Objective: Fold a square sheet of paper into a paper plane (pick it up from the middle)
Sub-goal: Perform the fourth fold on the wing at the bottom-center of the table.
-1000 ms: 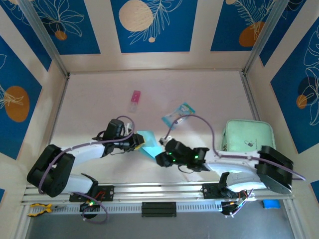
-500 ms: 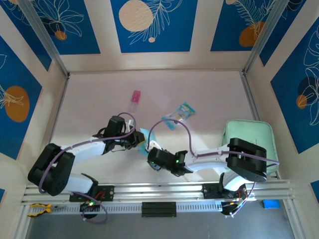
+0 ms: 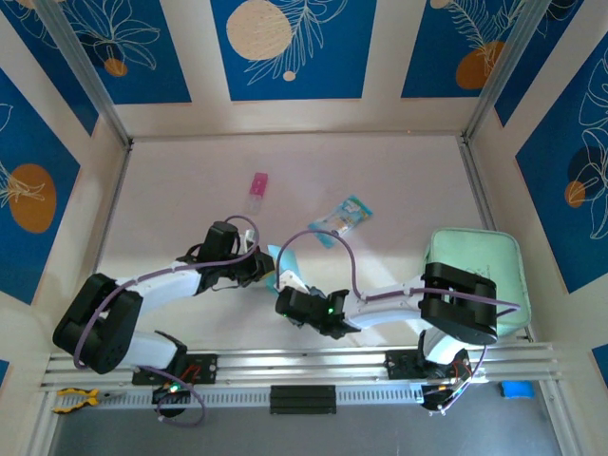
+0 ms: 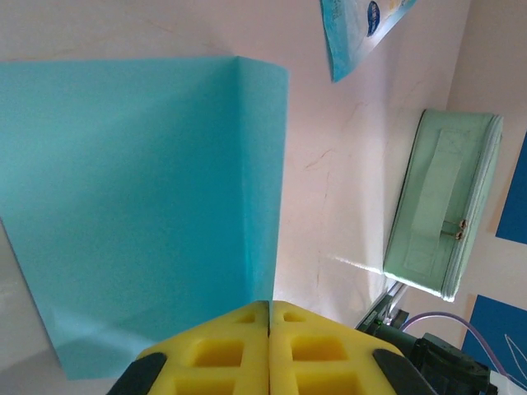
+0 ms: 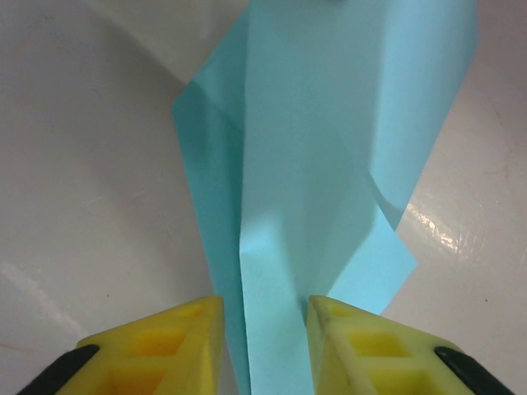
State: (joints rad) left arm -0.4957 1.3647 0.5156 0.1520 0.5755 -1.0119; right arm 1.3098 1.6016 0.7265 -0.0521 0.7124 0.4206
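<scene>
The square sheet of paper (image 3: 282,266) is light blue, partly folded with creases, and lies on the table between the two grippers. In the left wrist view the sheet (image 4: 140,189) shows a raised fold running down into my left gripper (image 4: 269,304), whose yellow pads are shut on that edge. From above, the left gripper (image 3: 262,271) sits at the sheet's left side. My right gripper (image 3: 289,302) is at the sheet's near side. Its fingers stand apart in the right wrist view, and a creased ridge of the sheet (image 5: 329,123) runs between them at the right gripper (image 5: 265,306).
A teal-and-clear packet (image 3: 340,220) lies behind the paper, and a small pink item (image 3: 257,187) lies farther back left. A pale mint-green case (image 3: 473,271) sits at the right, beside the right arm's base.
The right arm swung left and brought its gripper up to the paper's near edge, its jaws narrowing. The left gripper closed on the paper's fold.
</scene>
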